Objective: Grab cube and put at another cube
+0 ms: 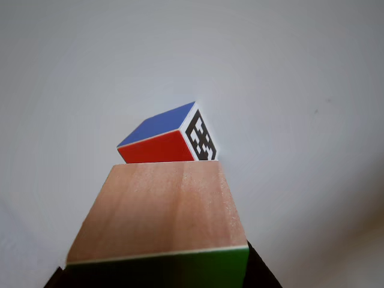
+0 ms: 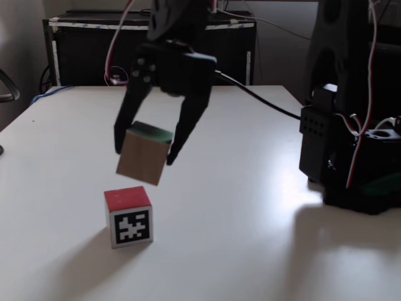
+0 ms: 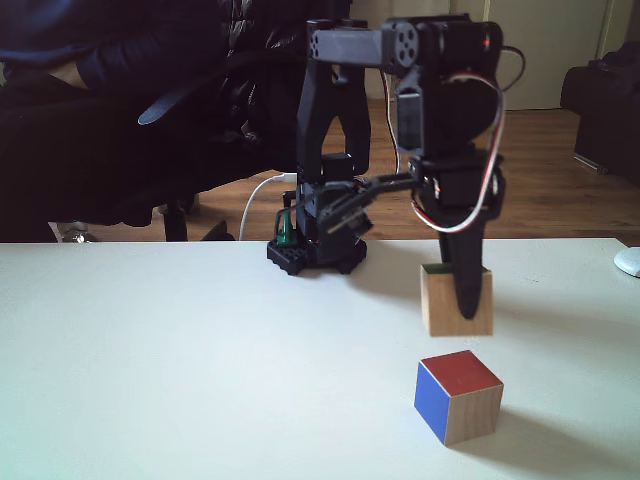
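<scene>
In the other view, we see the wooden cube (image 1: 162, 210) filling the foreground, green face nearest the camera; the small cube (image 1: 171, 137) sits just beyond its far edge on the table (image 1: 300, 90). In a fixed view, the gripper (image 2: 143, 157) has its fingers closed on the wooden cube's sides, holding it tilted in the air; the small cube (image 2: 129, 217) lies below and slightly nearer the camera. In another fixed view, the wooden cube (image 3: 443, 302) hangs clear above the small cube (image 3: 458, 396); we should level it, lower slowly, and release only once it rests.
</scene>
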Robot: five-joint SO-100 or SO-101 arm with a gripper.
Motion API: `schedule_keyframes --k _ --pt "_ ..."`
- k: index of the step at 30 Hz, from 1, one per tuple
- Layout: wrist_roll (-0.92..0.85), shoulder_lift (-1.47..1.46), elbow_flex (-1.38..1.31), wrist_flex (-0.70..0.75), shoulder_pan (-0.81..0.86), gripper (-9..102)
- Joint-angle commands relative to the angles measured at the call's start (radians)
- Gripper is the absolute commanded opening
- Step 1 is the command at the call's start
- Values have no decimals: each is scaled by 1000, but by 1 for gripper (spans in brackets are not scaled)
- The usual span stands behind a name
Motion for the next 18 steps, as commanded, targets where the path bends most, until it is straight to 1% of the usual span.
schedule_keyframes --k 1,12,18 --pt "17 -38 -104 14 -8 11" --pt "34 -170 -242 57 -6 12" --pt "37 -207 -276 66 -11 12"
